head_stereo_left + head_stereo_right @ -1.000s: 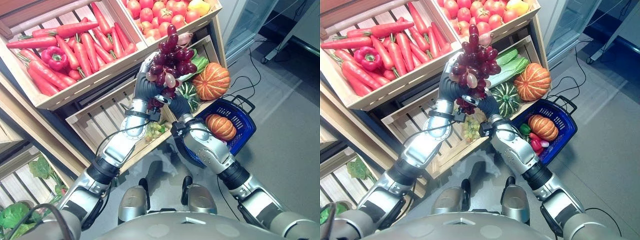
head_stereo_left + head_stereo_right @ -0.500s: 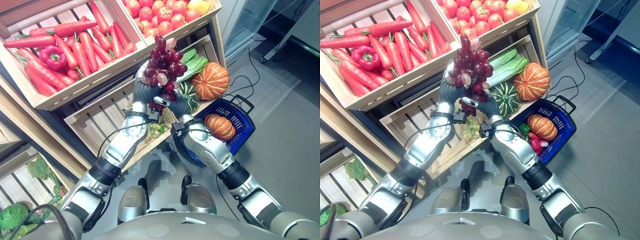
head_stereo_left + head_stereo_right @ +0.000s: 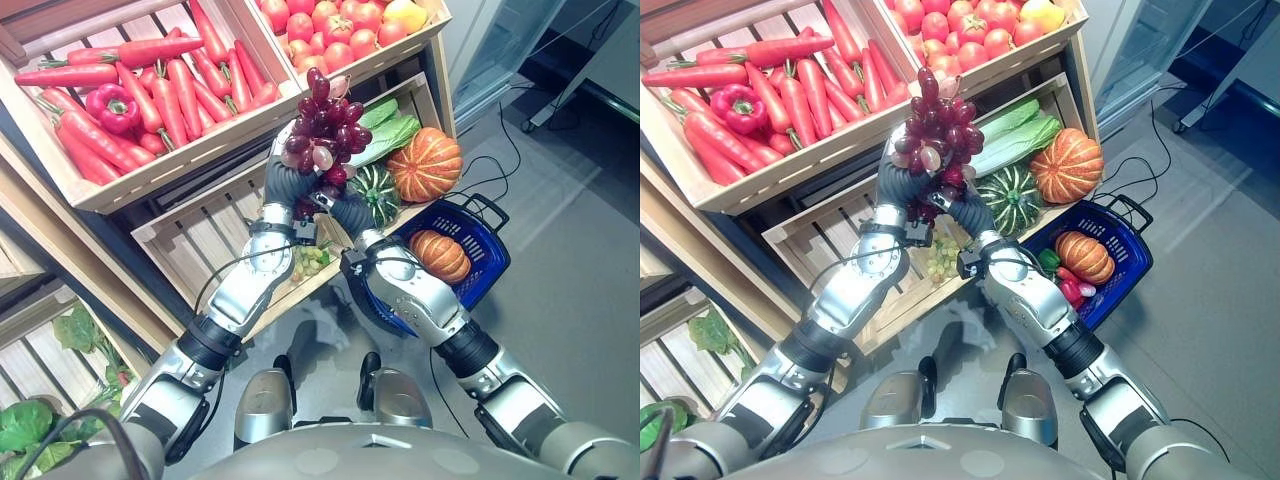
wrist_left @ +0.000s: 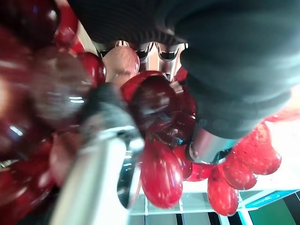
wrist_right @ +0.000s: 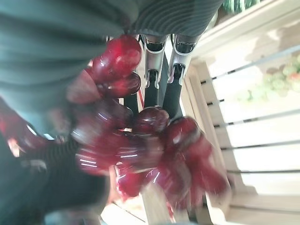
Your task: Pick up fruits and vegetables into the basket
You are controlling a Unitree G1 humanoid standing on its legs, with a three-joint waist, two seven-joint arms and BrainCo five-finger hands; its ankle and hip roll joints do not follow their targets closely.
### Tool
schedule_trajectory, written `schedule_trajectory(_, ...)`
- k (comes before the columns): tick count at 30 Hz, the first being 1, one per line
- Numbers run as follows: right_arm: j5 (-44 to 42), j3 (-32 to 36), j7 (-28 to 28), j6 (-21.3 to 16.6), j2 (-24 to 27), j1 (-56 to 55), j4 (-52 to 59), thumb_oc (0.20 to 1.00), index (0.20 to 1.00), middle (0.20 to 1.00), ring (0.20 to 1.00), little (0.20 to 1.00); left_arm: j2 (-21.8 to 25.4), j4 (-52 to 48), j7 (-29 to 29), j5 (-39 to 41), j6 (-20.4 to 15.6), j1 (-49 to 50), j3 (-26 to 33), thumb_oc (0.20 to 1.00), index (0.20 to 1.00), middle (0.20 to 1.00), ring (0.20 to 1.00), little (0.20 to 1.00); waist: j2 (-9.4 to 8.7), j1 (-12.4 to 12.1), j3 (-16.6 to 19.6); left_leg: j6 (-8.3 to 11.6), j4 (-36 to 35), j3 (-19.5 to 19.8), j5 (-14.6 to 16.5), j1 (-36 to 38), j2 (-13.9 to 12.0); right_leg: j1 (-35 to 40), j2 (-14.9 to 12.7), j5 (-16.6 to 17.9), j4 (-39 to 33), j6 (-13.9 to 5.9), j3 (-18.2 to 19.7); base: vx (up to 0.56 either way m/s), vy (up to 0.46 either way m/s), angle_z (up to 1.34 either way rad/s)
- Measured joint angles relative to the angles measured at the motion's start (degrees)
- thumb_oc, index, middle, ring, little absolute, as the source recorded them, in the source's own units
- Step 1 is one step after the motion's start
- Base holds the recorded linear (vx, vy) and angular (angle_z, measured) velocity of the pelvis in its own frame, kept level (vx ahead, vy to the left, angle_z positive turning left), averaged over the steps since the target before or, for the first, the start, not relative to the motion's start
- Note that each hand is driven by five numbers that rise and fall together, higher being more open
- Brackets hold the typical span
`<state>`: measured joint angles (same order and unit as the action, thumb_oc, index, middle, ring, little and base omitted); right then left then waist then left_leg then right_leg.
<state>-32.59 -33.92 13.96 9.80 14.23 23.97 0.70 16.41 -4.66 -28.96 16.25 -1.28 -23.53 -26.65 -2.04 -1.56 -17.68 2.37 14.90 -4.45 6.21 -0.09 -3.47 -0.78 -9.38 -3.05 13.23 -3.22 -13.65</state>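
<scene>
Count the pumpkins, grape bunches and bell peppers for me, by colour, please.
Orange pumpkins: 2, one of them in the blue basket
Green striped pumpkin: 1
Red grape bunch: 1, held by the left robot hand and right robot hand
Green grape bunch: 1
Red bell pepper: 1
Total: 6
</scene>
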Motion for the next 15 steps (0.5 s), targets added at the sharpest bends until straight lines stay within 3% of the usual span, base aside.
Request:
schedule_trajectory(14, -1.9, -0.1, -0.7, 0.2, 0.1, 0.6, -0.1, 0.200, 0.200, 0.200, 0.200, 0.200, 0.2, -0.1, 1.2, 0.1, 0.3, 0.0, 0.2, 0.200, 0.200, 0.200, 0.200, 0.200, -0.31, -1.2, 0.1, -0.03, 1.1, 0.1, 0.0, -1.2, -0.2, 0.1, 0.0, -0.1, -0.1, -0.06, -0.6, 0.00, -0.005, 0.05)
schedule_trajectory(15, -2.3, -0.1, -0.7, 0.1, 0.1, 0.6, -0.1, 0.200, 0.200, 0.200, 0.200, 0.200, 0.2, -0.1, 1.3, 0.1, 0.8, -0.1, 0.1, 0.652, 0.652, 0.652, 0.652, 0.652, -0.31, -1.2, 0.1, -0.03, 1.1, 0.1, 0.0, -1.3, -0.2, 0.1, 0.0, -0.1, -0.1, -0.06, -0.6, 0.00, 0.000, 0.00)
